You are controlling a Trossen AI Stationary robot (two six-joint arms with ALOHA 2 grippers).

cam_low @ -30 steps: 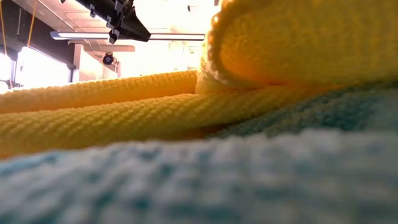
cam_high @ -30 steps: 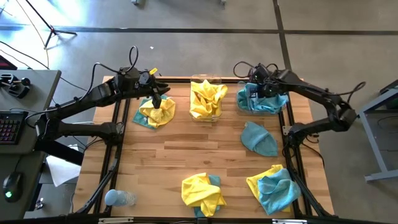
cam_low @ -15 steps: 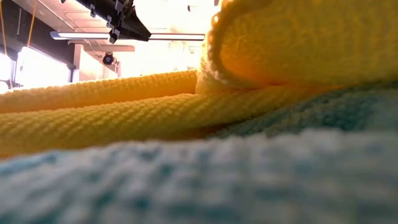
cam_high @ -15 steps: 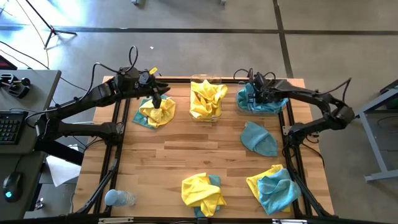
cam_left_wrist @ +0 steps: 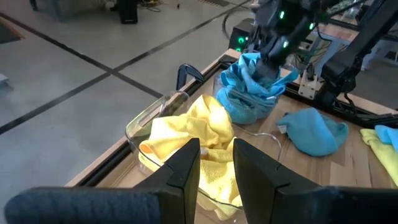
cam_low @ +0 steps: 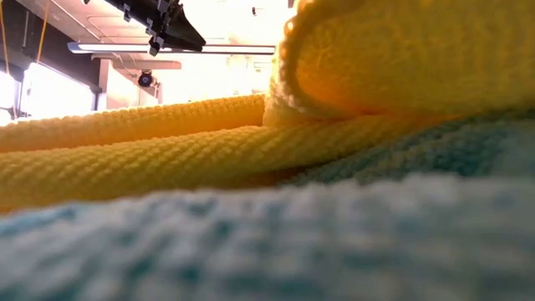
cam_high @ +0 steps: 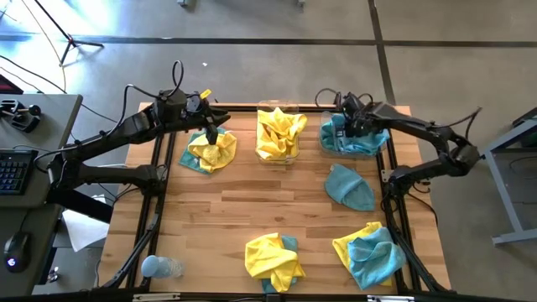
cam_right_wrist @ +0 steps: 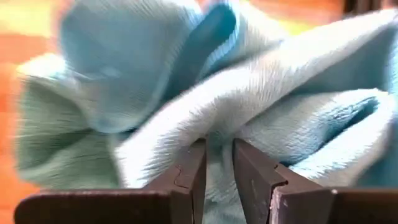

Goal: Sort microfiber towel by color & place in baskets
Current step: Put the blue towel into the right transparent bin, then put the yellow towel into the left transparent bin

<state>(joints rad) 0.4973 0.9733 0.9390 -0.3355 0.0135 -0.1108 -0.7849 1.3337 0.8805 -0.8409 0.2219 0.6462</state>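
Two clear baskets stand at the table's far edge. One basket holds yellow towels, the other teal ones. My right gripper is down in the teal basket's heap, slightly open, with no cloth in its grip. My left gripper hovers over a yellow-on-teal pile near the far left. A narrow gap shows between its fingers, with nothing in it. A loose teal towel lies flat on the table. My right gripper holds its two fingers a little apart, pinching nothing, coming from above at the top of the heap in the basket. The cloth lies beyond both fingertips. The towel stays bunched in the basket.
Two mixed yellow-and-teal piles lie at the near edge. A pale blue bottle lies at the near left corner. Bare wood shows mid-table. The low view is filled by yellow and teal cloth close to the camera.
My right arm has shifted a little over the teal basket, with its gripper staying among the teal cloths. My left arm has kept still.
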